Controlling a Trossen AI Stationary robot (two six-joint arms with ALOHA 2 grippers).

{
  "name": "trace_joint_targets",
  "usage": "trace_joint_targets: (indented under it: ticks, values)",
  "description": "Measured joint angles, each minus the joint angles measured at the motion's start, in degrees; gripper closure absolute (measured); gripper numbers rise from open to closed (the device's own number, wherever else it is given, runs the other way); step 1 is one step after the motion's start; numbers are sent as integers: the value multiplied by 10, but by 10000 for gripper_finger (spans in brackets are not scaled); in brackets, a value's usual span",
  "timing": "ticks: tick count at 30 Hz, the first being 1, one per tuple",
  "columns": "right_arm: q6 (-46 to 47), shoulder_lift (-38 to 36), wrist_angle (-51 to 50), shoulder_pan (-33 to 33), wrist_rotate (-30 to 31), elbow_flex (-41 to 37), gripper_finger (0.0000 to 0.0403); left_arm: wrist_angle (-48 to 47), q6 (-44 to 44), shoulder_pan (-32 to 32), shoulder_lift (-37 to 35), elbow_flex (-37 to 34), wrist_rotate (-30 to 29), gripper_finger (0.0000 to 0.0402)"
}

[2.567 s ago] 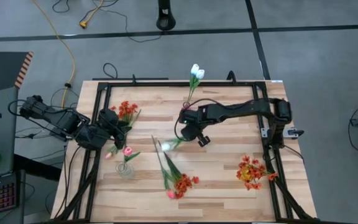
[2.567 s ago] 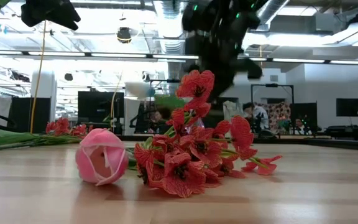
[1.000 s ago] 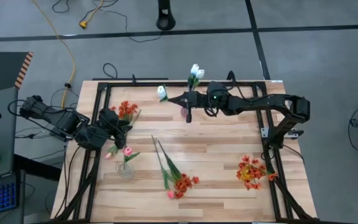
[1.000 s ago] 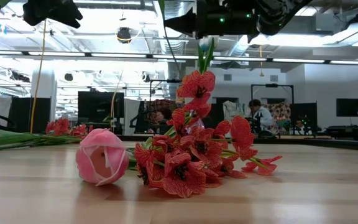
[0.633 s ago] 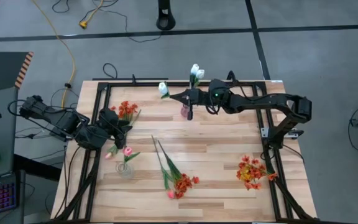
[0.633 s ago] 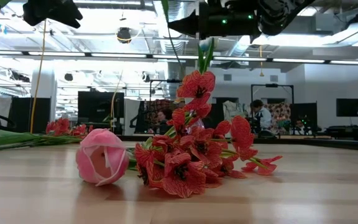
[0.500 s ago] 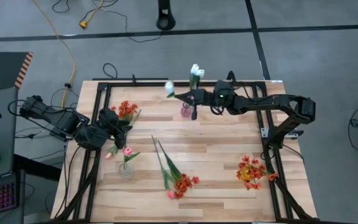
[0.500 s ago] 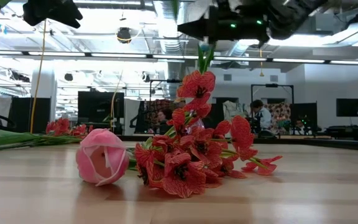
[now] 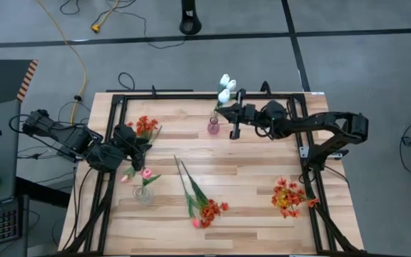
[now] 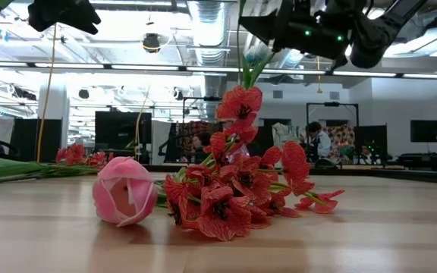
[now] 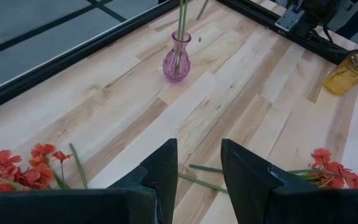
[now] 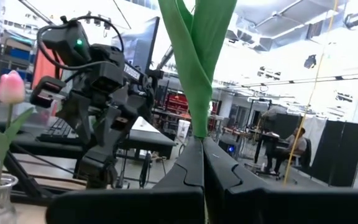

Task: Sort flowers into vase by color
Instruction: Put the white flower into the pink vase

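Note:
My right gripper [image 9: 222, 109] hovers over the far middle of the table, shut on a white tulip [image 9: 224, 95]. It is just beside the pink vase [image 9: 212, 127], which holds two other white tulips [image 9: 225, 80]. In the low view the held flower's stem [image 10: 250, 70] hangs below the gripper. My left gripper [image 11: 194, 167] stays open and holds nothing at the table's left, above red-orange blooms [image 9: 146, 126]. A pink tulip [image 9: 146, 173] stands in a clear vase [image 9: 143, 193]. More flowers [image 9: 200, 201] lie flat on the table's near middle. My right gripper pinches the white tulip's green stem where its leaves [image 12: 197, 127] begin, between its two shut fingers [image 12: 188, 165]. The fingers come roughly level from the table's right and lie across the stem. The flower is lifted clear and stands nearly upright, bloom up, leaves above the fingers.
An amber vase with orange blooms [image 9: 288, 197] stands at the near right. A black frame [image 9: 155, 93] runs along the table's edges. Between the pink vase and the lying flowers is bare wood [image 9: 262, 160]. People sit in the room behind [image 10: 315, 140].
My right gripper has carried the white tulip toward the table's far side, up to the pink vase. It has tipped its fingers upward, so the flower has swung more upright. Its bloom now sits next to the two tulips in the vase.

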Motion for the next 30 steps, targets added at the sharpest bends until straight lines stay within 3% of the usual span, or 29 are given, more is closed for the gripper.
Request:
trace_joint_targets:
  ticks: [9,18,30]
  values:
    - [-20,20,14,9,15,0,387,0,0,0,0,0,0,292]
    - [-16,93,112,0,21,1,387,1,-8,0,0,0,0,292]
    - [-2,92,64,-4,22,2,387,2,-3,0,0,0,0,292]
